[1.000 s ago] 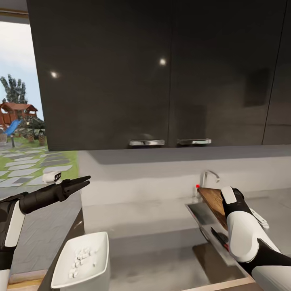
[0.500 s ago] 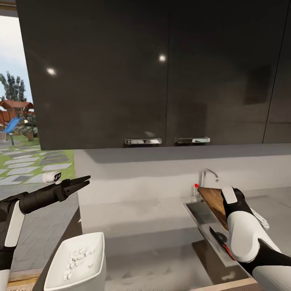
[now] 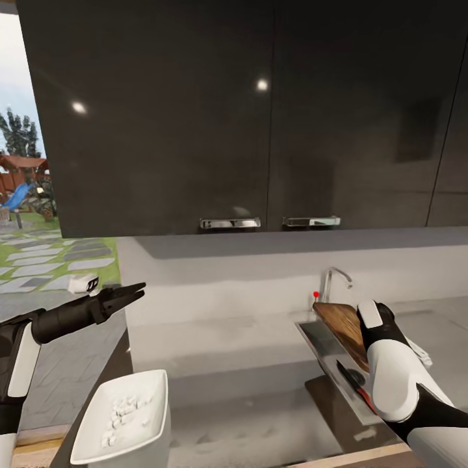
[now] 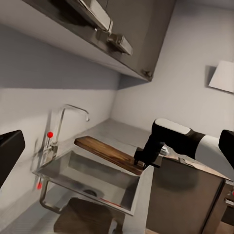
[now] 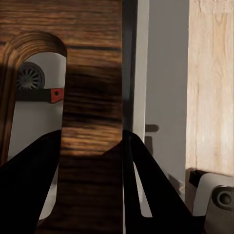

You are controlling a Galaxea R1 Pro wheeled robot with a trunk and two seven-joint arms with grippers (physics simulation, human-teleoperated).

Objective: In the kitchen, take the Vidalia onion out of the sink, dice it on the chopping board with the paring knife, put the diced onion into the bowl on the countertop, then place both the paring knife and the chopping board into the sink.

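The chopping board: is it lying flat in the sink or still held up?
Held up: the chopping board is tilted over the sink, gripped at one end by the right end effector.

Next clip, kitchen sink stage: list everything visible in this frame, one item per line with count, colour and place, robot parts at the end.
chopping board: one, dark brown wood grain, held tilted over the sink.
paring knife: one, dark blade with reddish handle, lying in the sink.
sink: one, grey steel, right of centre in the countertop.
tap: one, chrome with a red knob, behind the sink.
bowl: one, white, on the countertop at lower left.
diced onion: many small white pieces, inside the bowl.
countertop: one, light grey, below the wall cabinets.
wall cabinets: dark, two chrome handles, above the countertop.
left gripper: black, raised at left, empty.
right gripper: black, clamped on the board's edge.
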